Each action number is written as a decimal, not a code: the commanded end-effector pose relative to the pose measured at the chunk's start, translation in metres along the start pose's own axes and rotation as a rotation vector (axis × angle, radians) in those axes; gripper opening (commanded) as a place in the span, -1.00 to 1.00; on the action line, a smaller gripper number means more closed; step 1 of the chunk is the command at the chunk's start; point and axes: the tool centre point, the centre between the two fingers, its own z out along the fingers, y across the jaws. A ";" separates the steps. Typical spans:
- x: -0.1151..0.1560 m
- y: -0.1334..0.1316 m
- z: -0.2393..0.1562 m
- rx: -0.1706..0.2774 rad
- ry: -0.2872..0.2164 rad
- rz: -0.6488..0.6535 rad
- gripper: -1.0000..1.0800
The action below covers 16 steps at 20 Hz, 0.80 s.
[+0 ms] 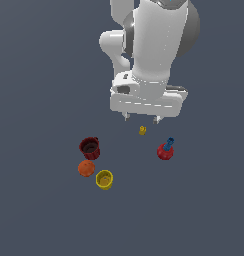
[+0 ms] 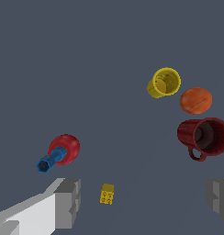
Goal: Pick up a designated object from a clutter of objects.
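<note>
arm [image 1: 154, 45]: smooth white shell, a bit shiny, like hard plastic
gripper [image 1: 142, 119]: fingers [image 2: 68, 202] look flat grey and dull
floor [image 1: 39, 75]: plain dark grey, smooth, no shine
blue piece [image 2: 50, 159]: bright, smooth, like plastic
apple [image 2: 67, 147]: red, smooth, soft shine
mug [image 2: 203, 137]: dark red, smooth
ball [image 2: 196, 100]: orange, dull
cup [image 2: 164, 82]: yellow, smooth
tiny yellow piece [image 2: 107, 193]: dark dots, like a die

One mug [image 1: 89, 148], ball [image 1: 86, 168], cup [image 1: 104, 179], apple [image 1: 165, 152], blue piece [image 1: 169, 144], perhaps-die yellow piece [image 1: 142, 130].
</note>
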 end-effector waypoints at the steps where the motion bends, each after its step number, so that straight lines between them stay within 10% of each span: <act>1: -0.001 -0.014 0.011 0.000 -0.001 0.037 0.92; 16: -0.017 -0.095 0.080 0.003 -0.010 0.264 0.92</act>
